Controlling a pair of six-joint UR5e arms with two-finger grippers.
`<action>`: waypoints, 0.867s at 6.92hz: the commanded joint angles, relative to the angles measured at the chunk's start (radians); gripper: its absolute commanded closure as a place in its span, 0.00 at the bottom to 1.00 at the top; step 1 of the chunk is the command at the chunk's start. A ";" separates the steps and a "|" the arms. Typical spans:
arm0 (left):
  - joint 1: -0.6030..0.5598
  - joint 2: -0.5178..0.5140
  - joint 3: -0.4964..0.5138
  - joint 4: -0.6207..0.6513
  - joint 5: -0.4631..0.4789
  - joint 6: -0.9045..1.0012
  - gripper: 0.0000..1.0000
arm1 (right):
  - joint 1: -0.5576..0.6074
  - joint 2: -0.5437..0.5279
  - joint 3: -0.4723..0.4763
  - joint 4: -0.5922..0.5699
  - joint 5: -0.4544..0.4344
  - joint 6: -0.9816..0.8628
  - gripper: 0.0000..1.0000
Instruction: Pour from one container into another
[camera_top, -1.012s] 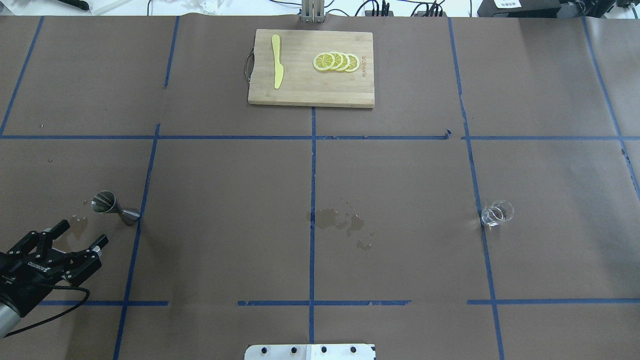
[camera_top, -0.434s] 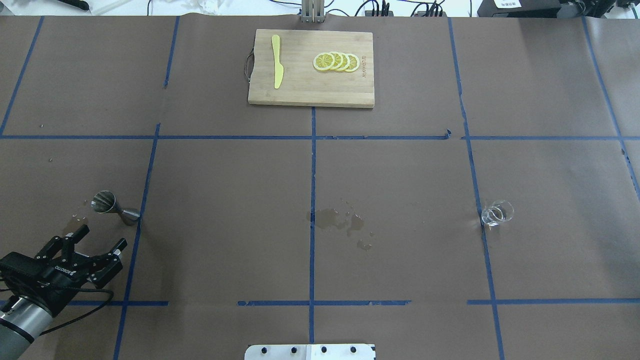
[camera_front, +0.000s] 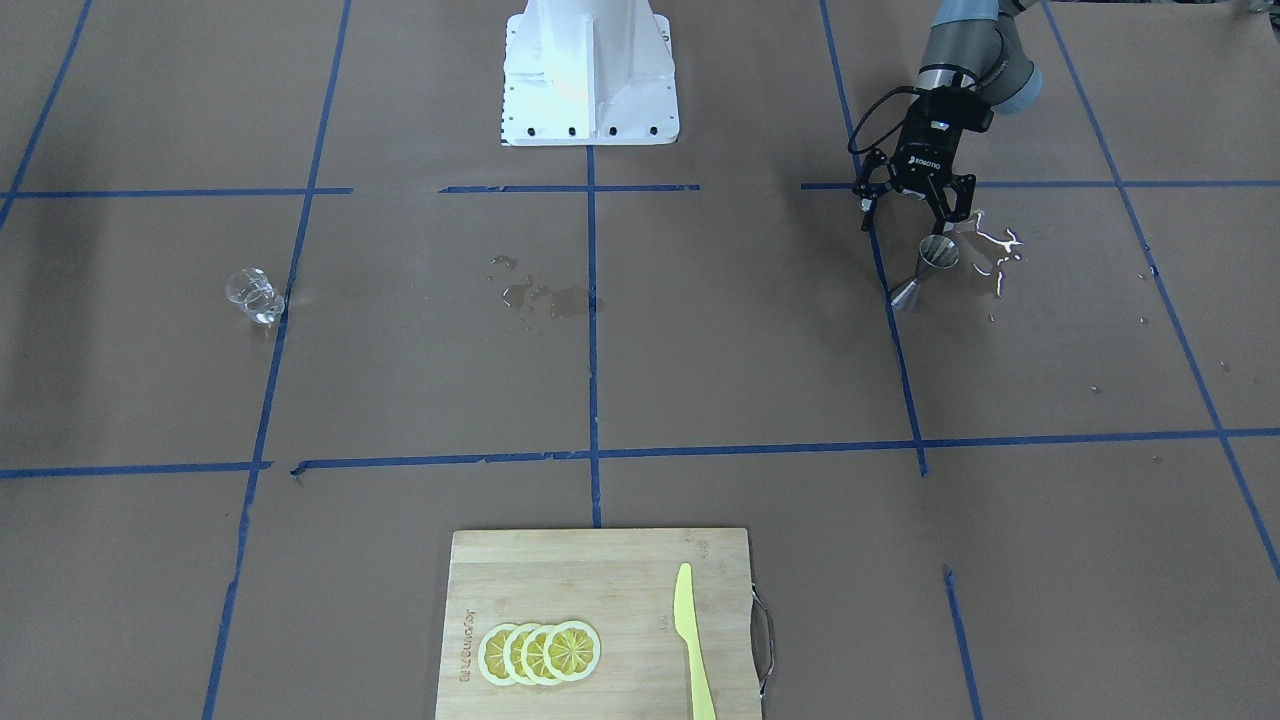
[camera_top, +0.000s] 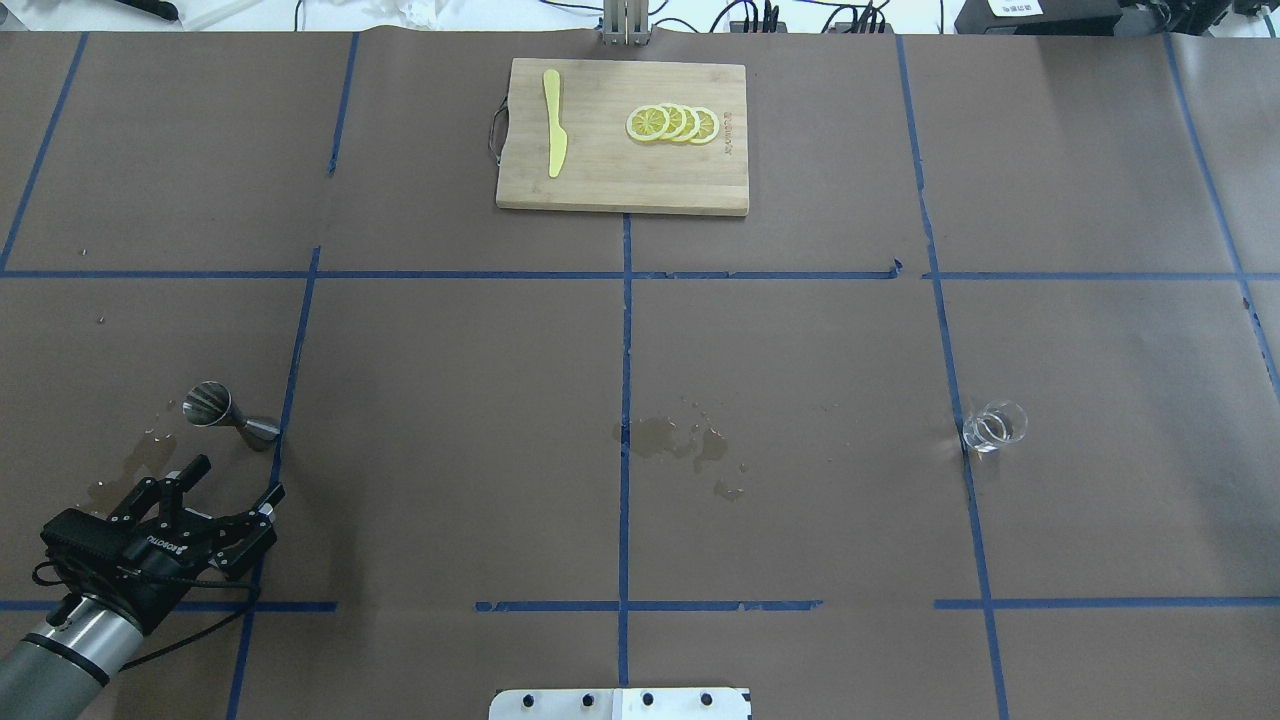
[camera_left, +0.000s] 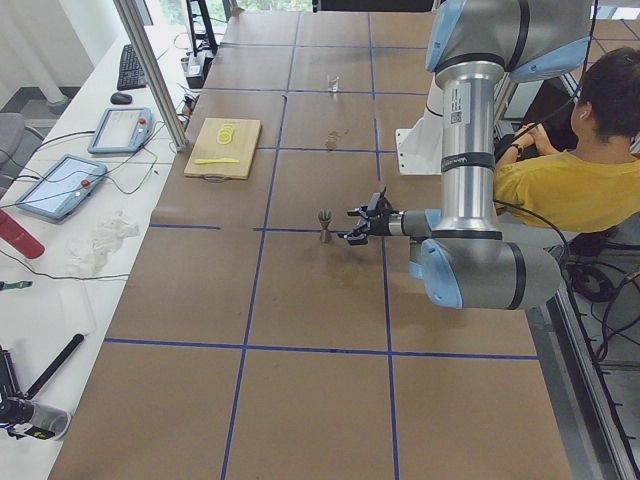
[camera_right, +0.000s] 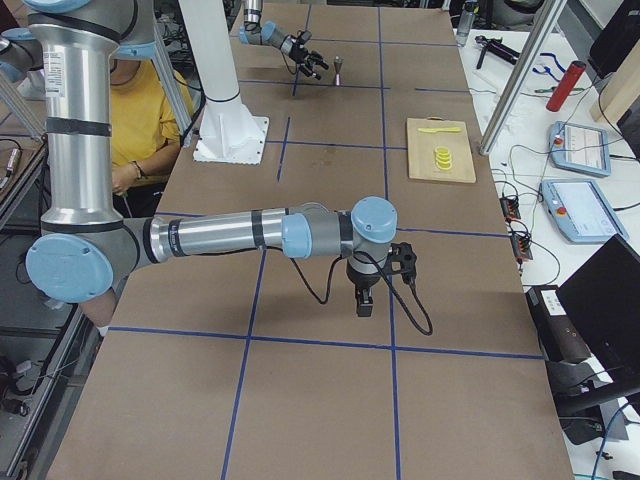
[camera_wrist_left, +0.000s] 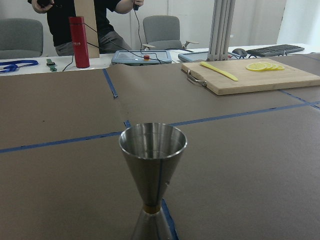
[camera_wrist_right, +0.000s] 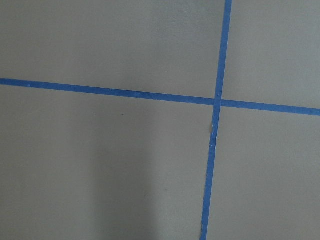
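The steel jigger (camera_top: 230, 415) stands upright on a blue tape line at the table's left; it also shows as the jigger (camera_front: 925, 268) in the front view and fills the left wrist view as the jigger (camera_wrist_left: 152, 170). My left gripper (camera_top: 240, 477) is open, low over the table, a short way on the near side of the jigger and pointing at it, not touching. Far off on the right stands the clear glass cup (camera_top: 995, 427), alone. My right gripper (camera_right: 365, 300) shows only in the right side view, over bare paper; it is open.
A wooden cutting board (camera_top: 620, 170) at the far middle carries lemon slices (camera_top: 672, 123) and a yellow knife (camera_top: 553, 122). Wet patches lie at the table's centre (camera_top: 680, 440) and beside the jigger (camera_front: 990, 250). A person in yellow (camera_left: 560, 180) sits behind the robot base (camera_front: 588, 70).
My left gripper has slid rightward and a little nearer the robot, swinging to line up with the jigger; it stays open. Jigger and glass cup have not moved.
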 joint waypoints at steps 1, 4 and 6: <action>-0.024 -0.005 0.004 -0.003 -0.003 0.000 0.01 | 0.000 0.000 0.000 0.000 0.000 0.000 0.00; -0.108 -0.016 0.015 -0.011 -0.003 -0.014 0.01 | 0.002 0.005 0.002 0.000 0.000 0.000 0.00; -0.126 -0.033 0.047 -0.017 -0.005 -0.053 0.01 | 0.002 0.005 0.000 0.000 0.000 0.000 0.00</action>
